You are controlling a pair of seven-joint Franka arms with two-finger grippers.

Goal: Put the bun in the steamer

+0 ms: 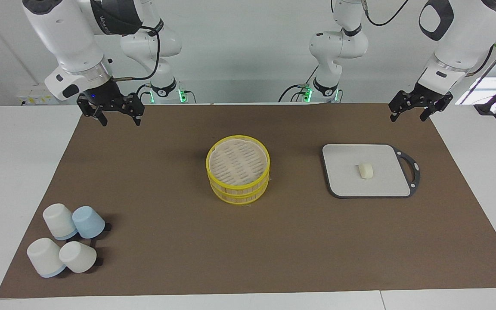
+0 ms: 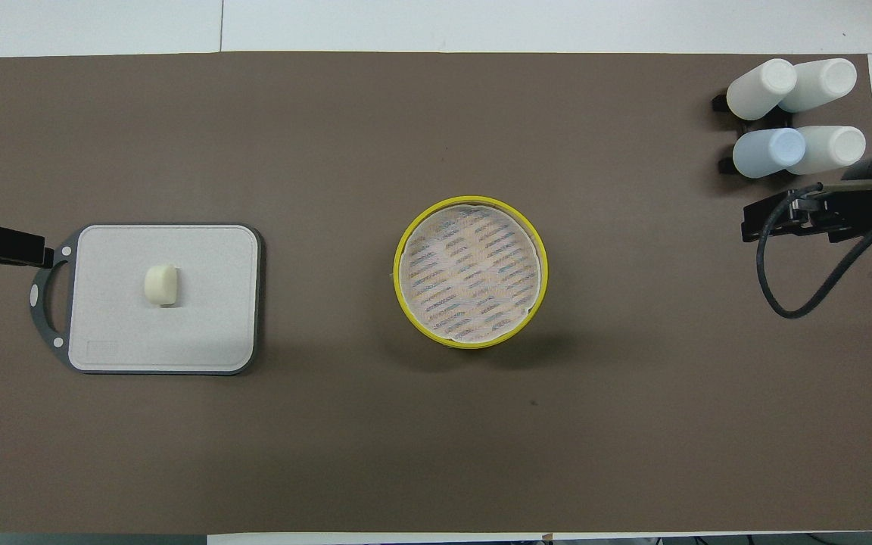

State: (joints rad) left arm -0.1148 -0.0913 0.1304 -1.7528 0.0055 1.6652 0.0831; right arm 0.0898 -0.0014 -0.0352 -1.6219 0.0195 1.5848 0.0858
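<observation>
The bun (image 1: 365, 170) lies on its side in the middle of the grey board (image 1: 342, 172), which sits toward the left arm's end of the desk. Nothing touches it. The steamer (image 1: 238, 193) stands at the centre of the desk, well apart from the board, with its woven lid on, so it must be opened before it can receive.

Your first step, as I judge it, is to take the lid off the steamer; then comes the pick. Use the left hand (image 1: 411, 112): it hangs with its fingers spread above the left arm's end of the desk, about midway front to back, and the bun is on its side. Bring it over the board, line the fingers across the bun's short width, and come straight down. Close gently; the dough will likely dent or stick if squeezed hard. Lift well clear of the board before crossing, and clear the yellow rim before lowering into the basket.

The right hand (image 1: 116, 115), fingers also spread, waits above the right arm's end of the desk, about midway front to back. The cups (image 1: 65, 250) stand at the outer corner on that end and play no part.
</observation>
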